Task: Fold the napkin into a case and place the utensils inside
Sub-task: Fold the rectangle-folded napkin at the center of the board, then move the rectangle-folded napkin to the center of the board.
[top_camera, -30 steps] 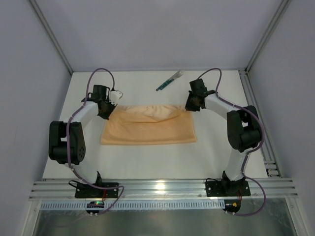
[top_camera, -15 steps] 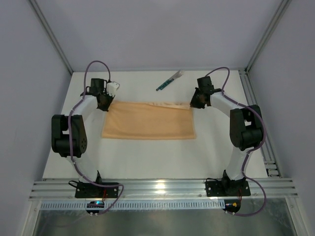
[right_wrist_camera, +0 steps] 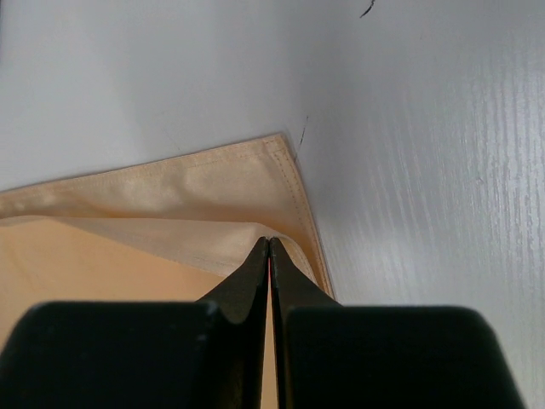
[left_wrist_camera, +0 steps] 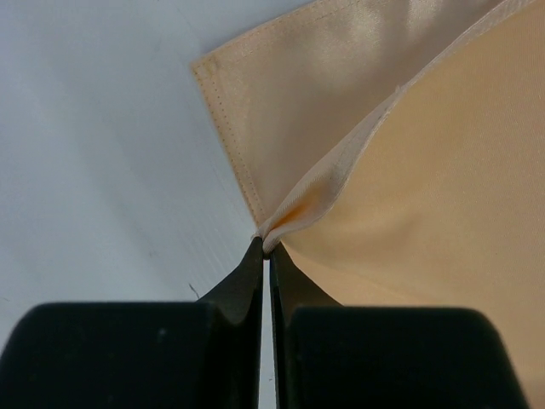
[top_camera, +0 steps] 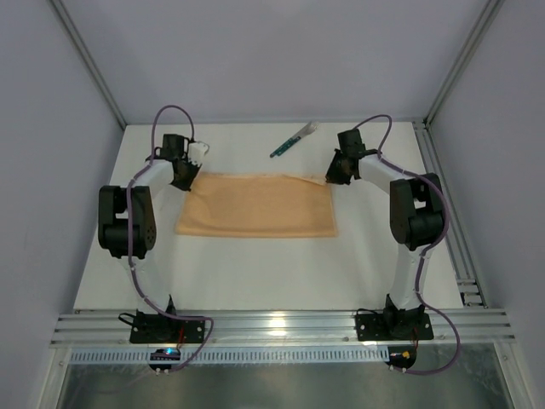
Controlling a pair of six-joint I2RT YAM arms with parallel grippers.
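Here the left tool (left_wrist_camera: 266, 245) is clamped on the upper layer of the napkin (top_camera: 255, 206) at its far-left corner, the right tool (right_wrist_camera: 269, 244) likewise at the far-right. The napkin lies folded on the bench (top_camera: 255, 266), the utensils (top_camera: 293, 140) apart beyond its far edge.

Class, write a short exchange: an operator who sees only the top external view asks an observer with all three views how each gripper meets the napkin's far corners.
Operator: From above I can't tell: is the left gripper holding the napkin?
Observer: Yes. The left wrist view shows it shut on the corner of the upper layer only.
Operator: And the right gripper?
Observer: Its wrist view shows the fingers closed on the upper layer's corner too.
Operator: Do the two layers line up there?
Observer: No. The lower layer's stitched corner lies flat on the table, beyond the pinched one.
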